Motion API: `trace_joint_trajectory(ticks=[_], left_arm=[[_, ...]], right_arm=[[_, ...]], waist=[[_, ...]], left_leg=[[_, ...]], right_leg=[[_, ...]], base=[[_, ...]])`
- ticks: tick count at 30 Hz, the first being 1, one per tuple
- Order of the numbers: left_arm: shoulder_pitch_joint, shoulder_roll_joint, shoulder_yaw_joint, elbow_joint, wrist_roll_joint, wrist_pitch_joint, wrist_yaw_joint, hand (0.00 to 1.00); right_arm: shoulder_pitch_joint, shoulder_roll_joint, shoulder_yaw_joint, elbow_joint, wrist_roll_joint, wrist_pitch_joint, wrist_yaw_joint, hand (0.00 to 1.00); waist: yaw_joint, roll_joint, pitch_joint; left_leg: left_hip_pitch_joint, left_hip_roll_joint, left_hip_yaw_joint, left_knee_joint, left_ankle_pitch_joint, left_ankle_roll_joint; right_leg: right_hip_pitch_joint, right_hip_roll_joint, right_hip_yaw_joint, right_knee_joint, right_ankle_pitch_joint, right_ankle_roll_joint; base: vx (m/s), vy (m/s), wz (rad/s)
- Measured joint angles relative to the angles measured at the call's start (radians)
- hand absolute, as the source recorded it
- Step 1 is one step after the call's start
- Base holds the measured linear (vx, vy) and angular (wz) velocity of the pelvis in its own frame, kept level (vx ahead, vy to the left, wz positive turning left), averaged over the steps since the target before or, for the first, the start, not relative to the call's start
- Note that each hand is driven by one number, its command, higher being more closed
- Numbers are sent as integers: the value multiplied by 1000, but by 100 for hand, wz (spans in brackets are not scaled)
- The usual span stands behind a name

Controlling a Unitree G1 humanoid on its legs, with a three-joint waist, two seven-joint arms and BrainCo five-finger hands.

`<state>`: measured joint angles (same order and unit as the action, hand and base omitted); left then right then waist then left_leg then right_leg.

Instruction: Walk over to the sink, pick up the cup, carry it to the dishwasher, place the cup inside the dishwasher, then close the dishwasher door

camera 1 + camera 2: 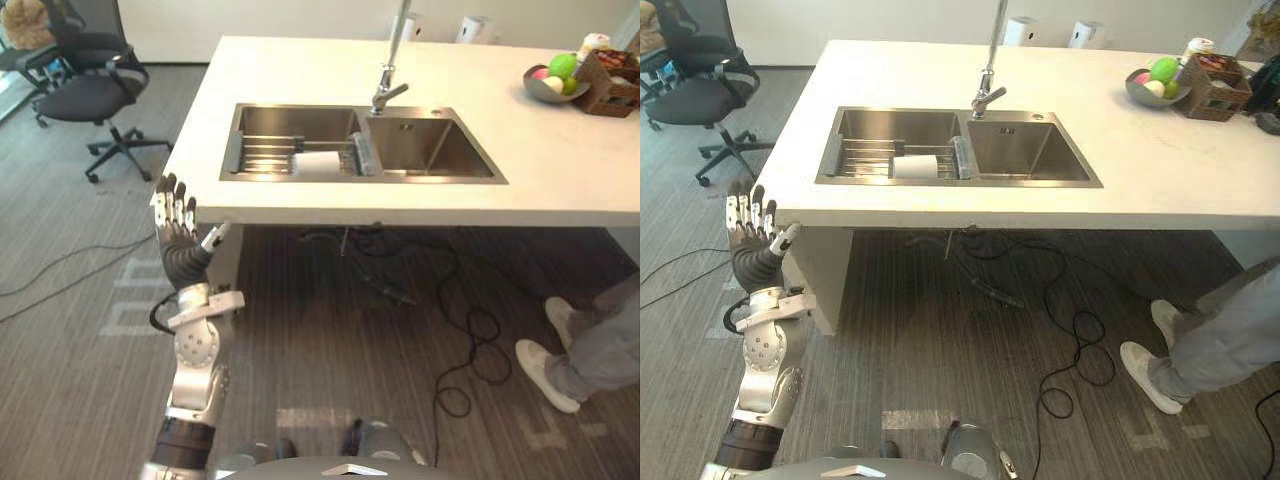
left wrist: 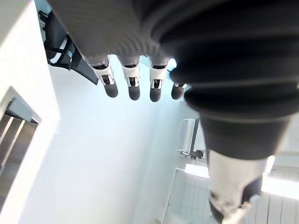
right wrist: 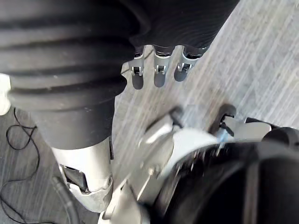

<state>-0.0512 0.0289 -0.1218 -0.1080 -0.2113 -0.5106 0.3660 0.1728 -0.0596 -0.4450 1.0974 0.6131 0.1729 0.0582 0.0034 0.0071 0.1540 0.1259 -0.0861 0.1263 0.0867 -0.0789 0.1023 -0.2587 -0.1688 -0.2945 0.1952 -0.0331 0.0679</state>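
Look for cup [image 1: 318, 163] in left basin of sink [image 1: 400, 179], white, seemingly on its side on rack [image 1: 265, 150], close by the divider and near faucet [image 1: 385, 90], well apart from both hands. Judge as approach/reach stage, cup not yet grasped. To do well: step in closer to counter [image 1: 300, 70], raise left hand [image 1: 177, 222] clear over the front edge rather than clipping the corner, come down into the basin from above, wrap round cup's side, mind rack bars and faucet, lift straight up before turning away. Read left hand as wide open: fingers straight, pointing up, just beside counter's front left corner, holding nothing, touching nothing as far as can be told. Read right hand [image 3: 159, 77] as open too, fingers near straight, hanging over floor, empty. Note person's shoes [image 1: 548, 370] on floor to the right, possibly near the walking path; chair [image 1: 90, 95] far left, fruit bowl [image 1: 553, 85] on counter far right, both well clear of cup
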Motion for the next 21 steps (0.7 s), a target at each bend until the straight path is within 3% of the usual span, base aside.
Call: trace_joint_trajectory(ticks=[1,3,4,5,6,7,8,14,16,17,21], left_arm=[[10,0,0,-9,0,-25,2,0],[25,6,1,-61,-6,-59,6,0],[26,9,-1,-111,-22,-81,5,0],[27,9,3,-123,-23,-85,5,0],[30,-7,5,-129,-24,-85,8,0],[29,-9,2,-130,-23,-75,8,0],[12,-18,1,-139,-21,-36,6,0],[-41,-29,-12,-172,-22,44,-44,0],[-41,-27,-39,-210,-23,80,-68,0],[-44,-28,-75,-183,-31,164,-88,0],[-44,-28,-75,-183,-31,164,-88,0]], right_arm=[[27,-15,50,-5,-3,12,-3,0],[52,-19,79,-7,-4,28,-2,0],[72,4,83,-10,-15,37,10,0],[75,13,82,-9,-21,42,18,0],[74,-11,82,-10,-34,49,30,0],[76,-23,85,-10,-41,56,36,0],[63,-38,74,-15,-60,77,49,0],[45,-38,35,-16,-62,107,69,0],[46,-35,36,-20,-2,107,68,0],[91,3,108,-104,109,118,138,0],[91,3,108,-104,109,118,138,0]], waist=[[-1,-2,-2],[-2,-17,-19],[-2,-59,-44],[3,-64,-49],[15,-38,-58],[12,-25,-66],[0,7,-65],[-9,16,-72],[3,13,-78],[12,-42,-117],[12,-42,-116]], left_leg=[[40,1,-26,2,-26,-16],[80,2,-62,21,-80,-27],[83,0,-74,66,-135,-57],[82,3,-74,87,-157,-67],[74,45,-72,138,-191,-94],[66,58,-72,153,-199,-106],[69,86,-73,140,-198,-116],[88,106,-73,64,-146,-102],[76,105,-72,60,-142,-102],[30,96,1,67,-177,-94],[30,96,2,67,-177,-94]], right_leg=[[9,-2,14,6,57,-8],[12,-9,41,115,85,-40],[39,-5,60,162,121,-60],[55,-3,51,157,58,-54],[68,27,40,154,40,-71],[70,38,33,145,36,-77],[85,71,21,111,31,-87],[117,114,18,-2,65,-96],[131,125,21,-72,101,-90],[173,139,16,-277,265,-100],[173,139,16,-276,265,-100]], base=[[516,-118,76],[482,-201,86],[454,-272,80],[507,-326,44],[283,-194,-3],[396,-233,-17],[296,-165,-4],[138,-87,-7],[-24,-19,-4],[0,0,0],[0,0,0]])
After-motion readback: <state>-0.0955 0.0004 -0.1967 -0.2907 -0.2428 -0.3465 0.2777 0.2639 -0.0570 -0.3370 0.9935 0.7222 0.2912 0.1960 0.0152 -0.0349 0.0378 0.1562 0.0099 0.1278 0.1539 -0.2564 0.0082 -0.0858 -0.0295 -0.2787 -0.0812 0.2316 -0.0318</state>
